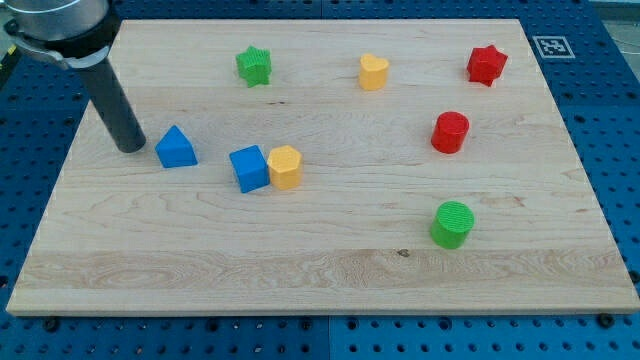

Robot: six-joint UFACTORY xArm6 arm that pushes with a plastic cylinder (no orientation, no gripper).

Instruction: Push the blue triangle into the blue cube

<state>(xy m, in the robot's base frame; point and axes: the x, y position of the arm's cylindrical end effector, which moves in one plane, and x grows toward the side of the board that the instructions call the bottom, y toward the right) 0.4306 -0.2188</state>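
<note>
My tip (131,147) stands on the desk (330,280) in the frame's upper left, just left of the blue triangle (176,148), apart from it by a narrow gap. There is no gripper: the arm ends in a plain rod. That placement puts the triangle between tip and blue cube (248,168), which lies near, to the triangle's lower right; a rightward, slightly downward push appears intended. A yellow hexagonal block (285,166) touches the cube's right side and may shift on contact. Remaining blocks lie well apart.
</note>
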